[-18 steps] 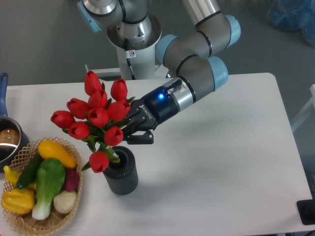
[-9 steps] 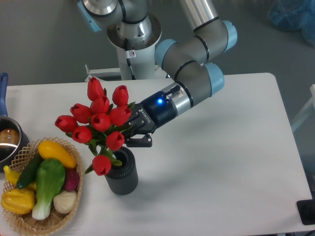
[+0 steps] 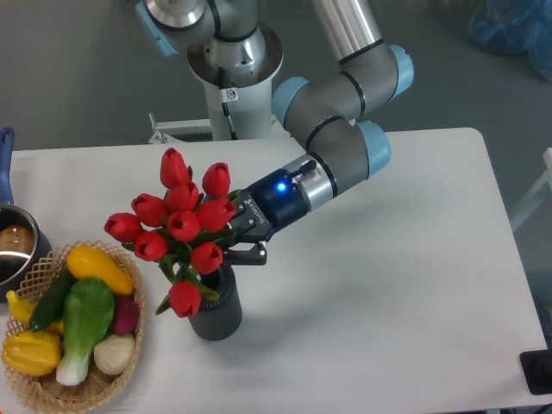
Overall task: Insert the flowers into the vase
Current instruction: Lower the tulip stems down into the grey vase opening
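A bunch of red tulip flowers (image 3: pixel 179 220) with green stems leans up and to the left over the vase (image 3: pixel 217 312), a small dark grey ribbed cylinder near the table's front left. The stems run down toward the vase's mouth, and one bud hangs over its left rim. My gripper (image 3: pixel 231 245) reaches in from the right just above the vase and is shut on the flowers' stems. The stem ends are hidden behind buds and leaves.
A wicker basket (image 3: pixel 41 388) of vegetables stands at the front left, close to the vase. A metal pot (image 3: pixel 12 246) with a blue handle sits at the left edge. The robot's base (image 3: pixel 231 78) rises at the back of the white table (image 3: pixel 388 293).
The gripper and the flowers have moved down a little, bringing the stems closer to the vase's mouth. The vase has not moved.
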You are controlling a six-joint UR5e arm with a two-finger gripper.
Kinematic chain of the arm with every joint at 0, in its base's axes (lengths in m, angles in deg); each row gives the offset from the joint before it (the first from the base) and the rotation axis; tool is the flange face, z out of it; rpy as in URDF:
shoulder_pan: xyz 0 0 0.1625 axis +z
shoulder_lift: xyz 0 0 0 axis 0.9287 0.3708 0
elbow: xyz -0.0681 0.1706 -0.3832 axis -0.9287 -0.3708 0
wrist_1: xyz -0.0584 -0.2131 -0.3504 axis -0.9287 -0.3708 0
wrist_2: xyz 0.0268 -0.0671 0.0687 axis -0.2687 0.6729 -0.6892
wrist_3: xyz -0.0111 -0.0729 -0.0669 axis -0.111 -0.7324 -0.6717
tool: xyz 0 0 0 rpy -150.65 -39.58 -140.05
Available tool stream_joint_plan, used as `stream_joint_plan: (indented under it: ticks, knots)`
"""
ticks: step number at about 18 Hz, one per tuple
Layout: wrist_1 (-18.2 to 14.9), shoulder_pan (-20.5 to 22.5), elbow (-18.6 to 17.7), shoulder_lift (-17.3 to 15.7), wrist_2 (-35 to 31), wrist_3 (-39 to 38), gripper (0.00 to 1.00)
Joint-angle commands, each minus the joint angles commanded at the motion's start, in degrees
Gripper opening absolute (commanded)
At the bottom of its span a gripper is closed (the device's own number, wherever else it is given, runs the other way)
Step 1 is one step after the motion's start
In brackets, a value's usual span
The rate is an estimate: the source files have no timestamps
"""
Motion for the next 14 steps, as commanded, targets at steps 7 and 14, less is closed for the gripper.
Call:
stream_joint_plan:
  ticks: [7, 14]
  knots:
    - [0.00, 0.62, 1.14, 1.41, 0.18, 0.00, 0.18]
    - [0.26, 2.63, -0.09, 1.67, 0.00, 0.97, 0.18]
